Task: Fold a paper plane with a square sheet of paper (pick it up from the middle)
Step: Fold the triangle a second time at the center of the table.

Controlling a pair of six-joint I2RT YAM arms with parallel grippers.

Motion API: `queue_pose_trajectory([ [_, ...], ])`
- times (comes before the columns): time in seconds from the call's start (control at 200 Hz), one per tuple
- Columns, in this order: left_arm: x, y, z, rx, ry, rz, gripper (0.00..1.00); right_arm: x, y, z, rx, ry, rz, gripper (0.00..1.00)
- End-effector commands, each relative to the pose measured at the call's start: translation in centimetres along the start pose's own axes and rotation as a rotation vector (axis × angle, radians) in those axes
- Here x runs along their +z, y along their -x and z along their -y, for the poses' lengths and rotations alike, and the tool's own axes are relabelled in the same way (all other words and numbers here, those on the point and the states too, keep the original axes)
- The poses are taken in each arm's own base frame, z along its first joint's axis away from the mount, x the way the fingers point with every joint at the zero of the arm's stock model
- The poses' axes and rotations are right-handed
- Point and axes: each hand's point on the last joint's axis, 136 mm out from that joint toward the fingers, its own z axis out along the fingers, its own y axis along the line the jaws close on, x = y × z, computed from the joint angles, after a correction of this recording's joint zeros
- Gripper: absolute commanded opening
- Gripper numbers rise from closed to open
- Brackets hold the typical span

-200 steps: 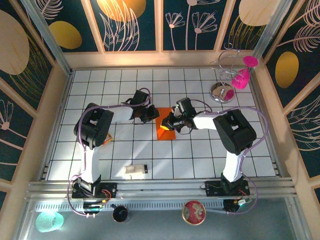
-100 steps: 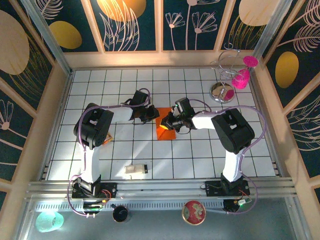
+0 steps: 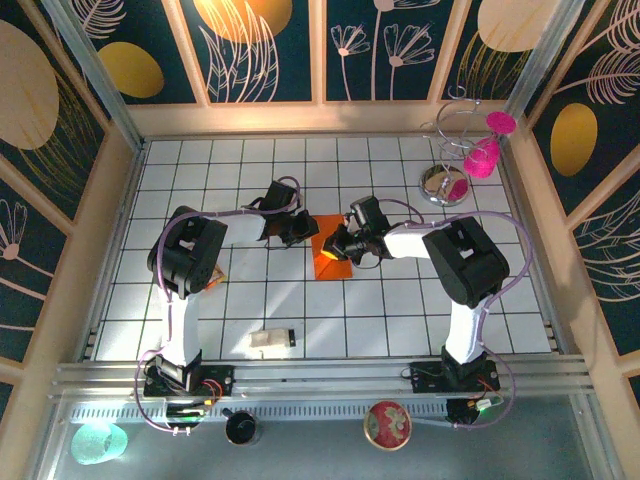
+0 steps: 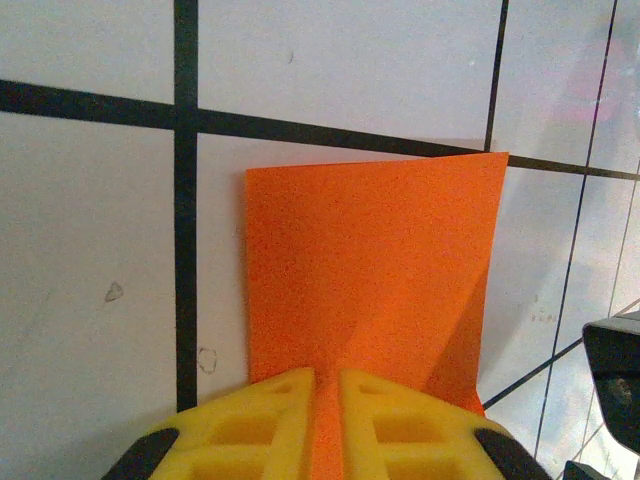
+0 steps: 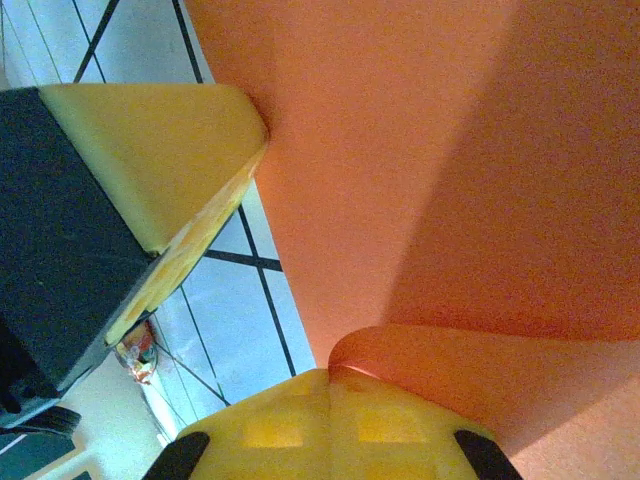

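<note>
We work on a white-tiled, black-lined worktop [image 3: 250,300]. At its centre lies one sheet of paper [image 4: 370,270], thin, matte, bright orange, folded with a diagonal crease. There are two yellow-fingered tools. The right tool [image 5: 328,385] pinches it, jaws closed upon it; the left tool's jaws are slightly open over it.

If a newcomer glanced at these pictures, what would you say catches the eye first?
The bright orange sheet of paper, part-folded with a diagonal crease, glows at the middle of the white tiled table. The left tool and the right tool meet there, only the right one pinching it between yellow fingers. A wire stand with pink objects stands at the far right corner.
</note>
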Motion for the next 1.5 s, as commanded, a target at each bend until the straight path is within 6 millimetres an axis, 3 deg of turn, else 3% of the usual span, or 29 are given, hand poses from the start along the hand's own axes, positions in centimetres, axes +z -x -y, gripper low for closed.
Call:
queue_pose_trajectory([
  [0.0,0.5,-1.8,-2.1,-0.037,0.053,-0.052,0.15,-0.2,-0.6,-1.0,-0.041,0.010,-0.032,0.00],
  [1.497,0.4,-2.0,-2.1,-0.043,0.051,-0.052,0.15,0.6,0.3,0.1,-0.011,-0.024,0.005,0.00],
])
